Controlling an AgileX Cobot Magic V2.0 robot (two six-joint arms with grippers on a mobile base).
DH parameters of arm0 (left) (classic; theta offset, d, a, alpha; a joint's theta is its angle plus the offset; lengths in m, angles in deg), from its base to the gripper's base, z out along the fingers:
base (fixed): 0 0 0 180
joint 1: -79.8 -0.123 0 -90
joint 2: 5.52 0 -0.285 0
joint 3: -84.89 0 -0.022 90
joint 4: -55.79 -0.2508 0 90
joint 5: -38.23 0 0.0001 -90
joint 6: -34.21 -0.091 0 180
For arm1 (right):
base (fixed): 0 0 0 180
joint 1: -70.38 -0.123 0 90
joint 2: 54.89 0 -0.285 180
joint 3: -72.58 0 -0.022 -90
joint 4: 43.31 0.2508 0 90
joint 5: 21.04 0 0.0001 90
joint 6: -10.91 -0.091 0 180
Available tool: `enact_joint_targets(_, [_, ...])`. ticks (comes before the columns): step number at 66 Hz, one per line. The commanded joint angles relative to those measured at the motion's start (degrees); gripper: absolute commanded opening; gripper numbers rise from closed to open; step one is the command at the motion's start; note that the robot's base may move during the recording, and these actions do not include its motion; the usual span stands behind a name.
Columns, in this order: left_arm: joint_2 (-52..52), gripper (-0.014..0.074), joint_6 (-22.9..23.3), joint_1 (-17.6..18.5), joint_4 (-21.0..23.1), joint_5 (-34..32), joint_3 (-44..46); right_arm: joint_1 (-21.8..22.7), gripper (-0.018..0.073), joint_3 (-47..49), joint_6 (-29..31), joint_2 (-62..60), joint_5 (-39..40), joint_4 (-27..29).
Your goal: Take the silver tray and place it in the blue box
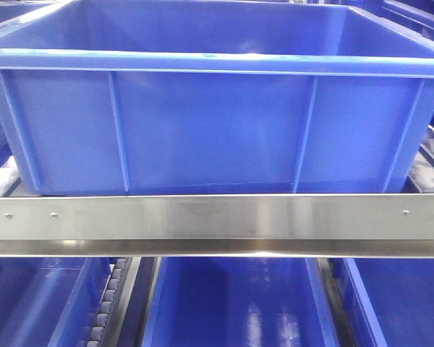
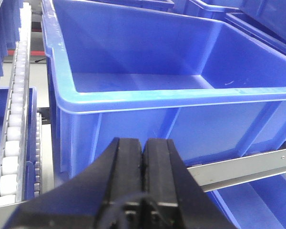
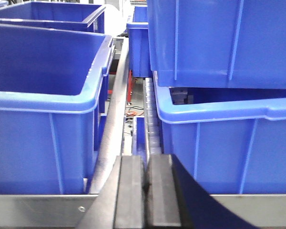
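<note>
The blue box (image 1: 210,130) fills the front view, resting on a rack behind a flat steel rail; its inside looks empty in the left wrist view, where the blue box (image 2: 181,95) stands just ahead. My left gripper (image 2: 143,145) is shut with nothing between its black fingers, low in front of the box's near wall. In the right wrist view my right gripper (image 3: 145,164) is also shut and empty, pointing along the gap between two crates. The silver tray is out of view.
A stainless-steel rail (image 1: 217,224) runs across below the box. More blue crates (image 1: 231,303) sit on the lower shelf. Roller tracks (image 2: 14,119) run beside the box. Right wrist view: a blue crate (image 3: 43,105) on the left, stacked crates (image 3: 229,119) on the right.
</note>
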Motion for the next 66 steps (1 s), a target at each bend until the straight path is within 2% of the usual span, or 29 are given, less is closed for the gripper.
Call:
enact_joint_targets(1, [-0.16, -0.0094, 0.07, 0.05, -0.03, -4.83, 1.60, 0.35, 0.0053, -0.08, -1.55, -1.18, 5.74, 0.00])
enact_joint_targets(9, [-0.16, -0.0094, 0.07, 0.05, -0.03, -4.83, 1.60, -0.20, 0.0053, -0.08, -1.55, -1.18, 5.56, -1.52])
enact_joint_targets(55, [-0.03, -0.0094, 0.07, 0.05, 0.09, -4.37, 1.51, -0.79, 0.0053, -0.08, -1.55, -1.18, 5.18, -1.52])
enact_joint_targets(62, [0.95, -0.0094, -0.15, -3.07, 0.44, -2.97, 1.10, -0.79, 0.0053, -0.08, -1.55, -1.18, 5.18, -1.52])
enact_joint_targets(66, [2.69, -0.0094, -4.09, -6.01, 1.93, -2.55, 0.09, -0.79, 0.0053, -0.08, -1.55, -1.18, 5.18, -1.52])
